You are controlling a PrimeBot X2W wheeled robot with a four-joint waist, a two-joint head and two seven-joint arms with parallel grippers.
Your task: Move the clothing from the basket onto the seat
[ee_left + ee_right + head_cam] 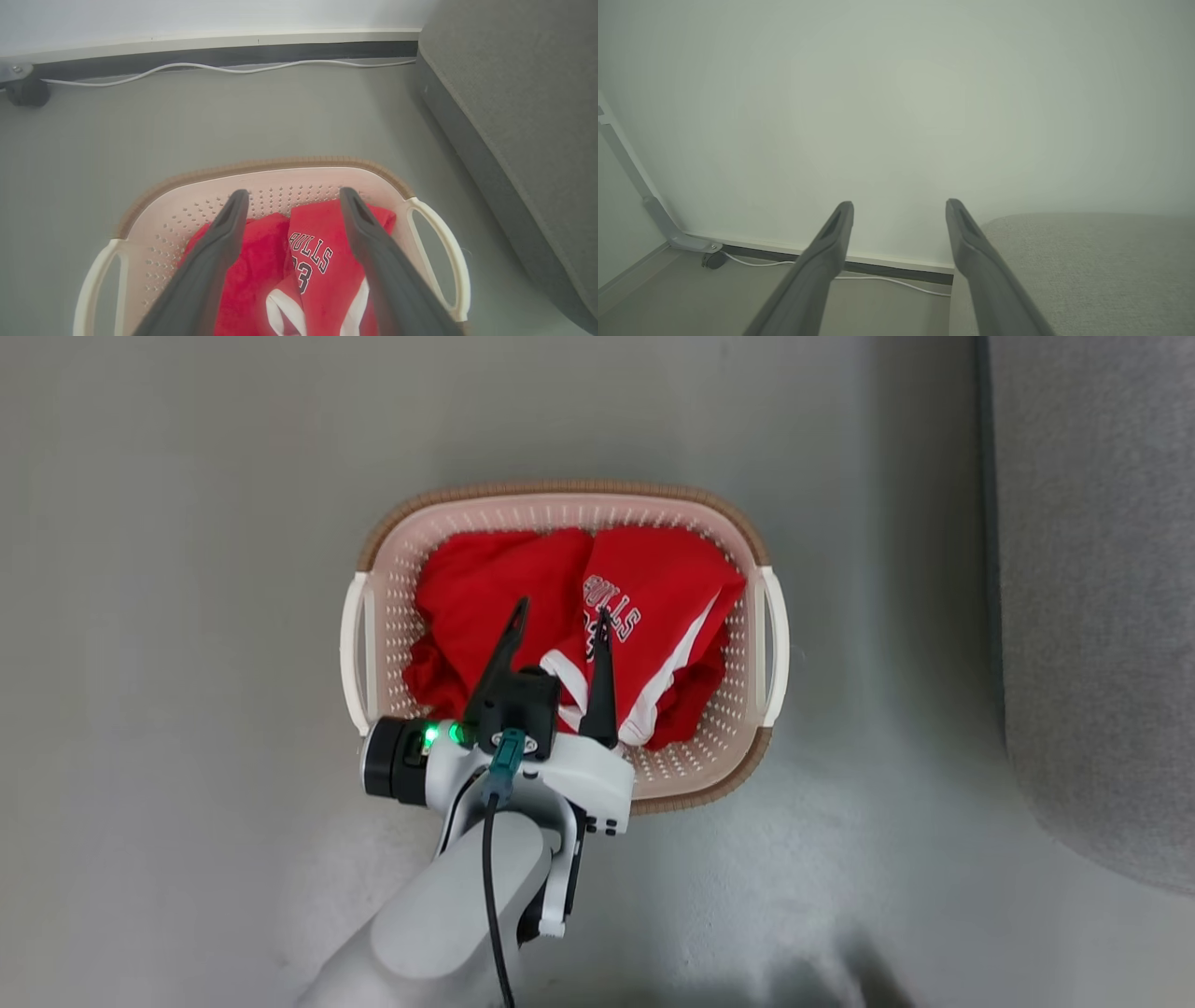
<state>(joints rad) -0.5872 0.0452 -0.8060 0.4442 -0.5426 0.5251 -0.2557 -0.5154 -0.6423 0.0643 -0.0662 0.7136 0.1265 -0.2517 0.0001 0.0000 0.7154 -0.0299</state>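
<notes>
Left gripper [562,608], dark fingers spread wide and empty, hangs over the cream perforated plastic basket [560,490] — the bright red white-trimmed jersey [663,588] and the plain red garment [476,588] both lie inside. The right gripper [900,204] is spread empty too. Neither garment is on the large grey woven sofa [1092,569] yet — the whole move is left.

Head view: light soft and even, no hard-edged shadows. Smooth grey floor [187,616] goes mottled behind the left gripper's long dark fingers [504,653], with a darker smudge at the bottom edge to their right. A green lamp glows at the fingers' base. Bright red soft clothing [485,588] is heavily saturated; the white lettering by the fingertips is smeared.

Left wrist view: fingers soft-edged, close to the lens. The skirting line beyond the fingertips bows.

Right wrist view: hazy, low contrast, pale greenish cast. Plain white wall [896,93] above the right gripper's long dark fingers [985,280] is bright and textureless.
</notes>
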